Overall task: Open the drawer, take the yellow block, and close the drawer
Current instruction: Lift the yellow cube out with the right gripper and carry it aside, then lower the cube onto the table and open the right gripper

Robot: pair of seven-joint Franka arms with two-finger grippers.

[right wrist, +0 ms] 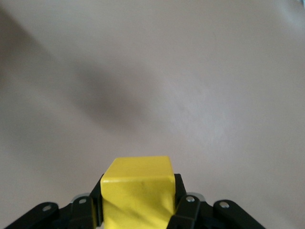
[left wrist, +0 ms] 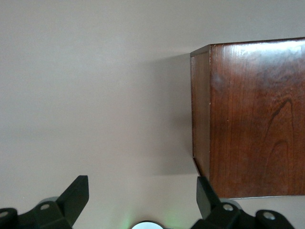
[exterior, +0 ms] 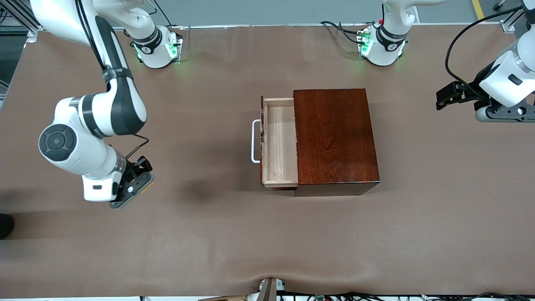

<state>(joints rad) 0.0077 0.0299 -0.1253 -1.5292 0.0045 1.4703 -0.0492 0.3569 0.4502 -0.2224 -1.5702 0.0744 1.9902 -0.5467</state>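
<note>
front view: drawer point(exterior: 279, 142) open, empty

Drawer point(exterior: 279, 142) juts from box point(exterior: 334, 138) — toward right arm's end.

A brown cloth-like cover point(exterior: 267, 234) spreads over the whole table, wrinkling into a low bump at the middle of the edge nearest the front camera. Along that same edge, black cables point(exterior: 359, 296) and a small grey bracket point(exterior: 267, 289) show. A yellow floor stripe point(exterior: 477, 8) runs past the corner at the left arm's end.
</note>
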